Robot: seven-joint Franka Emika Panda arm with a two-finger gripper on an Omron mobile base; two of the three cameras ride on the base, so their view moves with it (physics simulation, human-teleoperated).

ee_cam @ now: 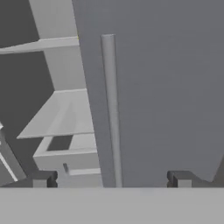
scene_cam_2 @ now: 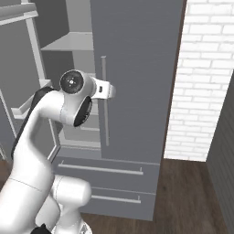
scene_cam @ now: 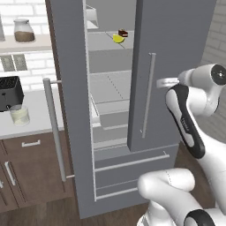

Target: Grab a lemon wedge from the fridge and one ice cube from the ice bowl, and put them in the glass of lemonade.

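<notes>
Two fridge (scene_cam: 176,53) doors are standing in different states: the left door is hanging open, exposing pale shelves, while the right door is sitting closed. The lemon wedge (scene_cam: 118,39) is lying on an upper shelf, just beside a small dark red-brown block (scene_cam: 123,32). The gripper (ee_cam: 112,178) is facing the closed right door, its jaws spread wide and holding nothing, with that door's vertical handle (ee_cam: 112,109) running up between the fingertips. The glass of lemonade (scene_cam: 20,115) is standing on the counter (scene_cam: 39,117), just beside a black toaster (scene_cam: 10,92).
</notes>
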